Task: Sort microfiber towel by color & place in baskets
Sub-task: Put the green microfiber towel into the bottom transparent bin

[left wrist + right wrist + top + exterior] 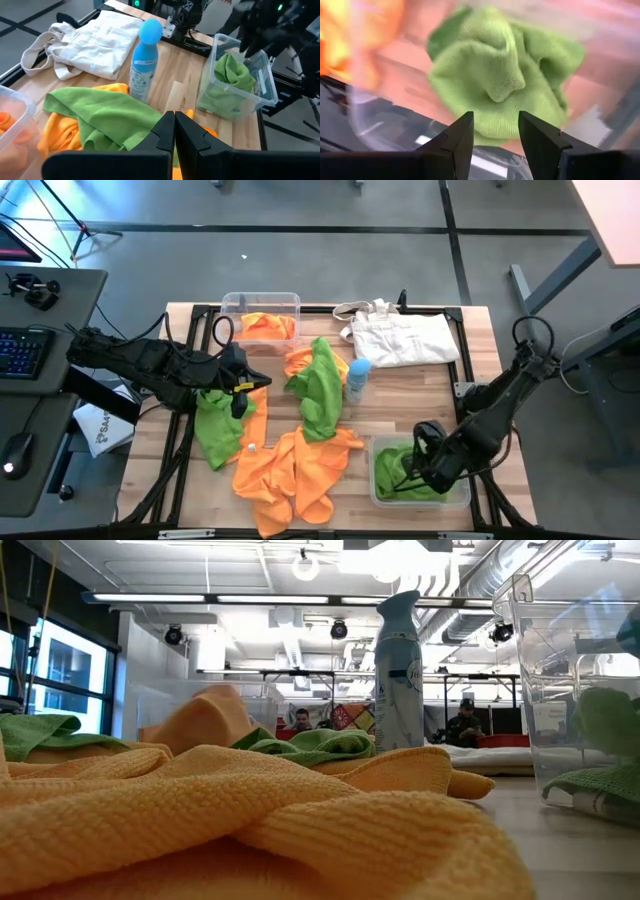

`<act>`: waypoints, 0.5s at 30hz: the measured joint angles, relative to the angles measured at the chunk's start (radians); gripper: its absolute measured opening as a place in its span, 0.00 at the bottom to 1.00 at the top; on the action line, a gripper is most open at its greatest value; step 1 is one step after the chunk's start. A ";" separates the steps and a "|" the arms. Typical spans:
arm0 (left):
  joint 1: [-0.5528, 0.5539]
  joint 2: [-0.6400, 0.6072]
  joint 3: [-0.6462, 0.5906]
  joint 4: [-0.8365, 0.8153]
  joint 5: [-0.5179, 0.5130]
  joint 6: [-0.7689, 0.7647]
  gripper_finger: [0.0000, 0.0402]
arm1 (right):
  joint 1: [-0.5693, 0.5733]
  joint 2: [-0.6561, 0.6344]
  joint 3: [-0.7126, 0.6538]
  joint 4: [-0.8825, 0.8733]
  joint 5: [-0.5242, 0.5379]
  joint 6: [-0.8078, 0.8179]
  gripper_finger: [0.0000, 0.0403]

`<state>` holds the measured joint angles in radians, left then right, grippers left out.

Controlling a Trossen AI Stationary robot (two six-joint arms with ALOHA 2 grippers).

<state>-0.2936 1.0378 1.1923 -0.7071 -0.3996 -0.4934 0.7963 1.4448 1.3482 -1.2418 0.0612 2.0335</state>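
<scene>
The right pincer [495,132] is hanging with its jaws parted over the near basket [378,483], where a green towel [500,80] is lying. Mid-desk, the left pincer [174,131], jaws pressed together, is hovering above green and orange towels [290,465]. The far basket [262,304] is holding orange cloth.

On the worktop [470,360], one basket [262,308] sits at eleven o'clock, the other basket [418,500] at five. The bottle [357,380] stands at centre, the tote bag [405,335] at one.
</scene>
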 joint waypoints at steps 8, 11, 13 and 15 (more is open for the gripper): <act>0.000 0.000 0.000 0.000 -0.001 0.039 0.00 | -0.007 -0.001 0.244 -0.182 0.339 -0.134 0.37; 0.000 0.000 0.000 -0.006 0.015 0.034 0.00 | -0.039 -0.001 0.283 -0.170 0.458 -0.245 0.37; 0.000 0.000 0.000 -0.022 0.036 0.035 0.00 | -0.079 -0.001 0.288 -0.142 0.484 -0.324 0.37; -0.003 -0.001 -0.004 -0.051 0.039 0.043 0.00 | -0.127 0.003 0.288 -0.091 0.492 -0.439 0.37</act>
<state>-0.2963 1.0372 1.1888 -0.7580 -0.3609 -0.4502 0.6689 1.4481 1.6360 -1.3327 0.5530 1.5942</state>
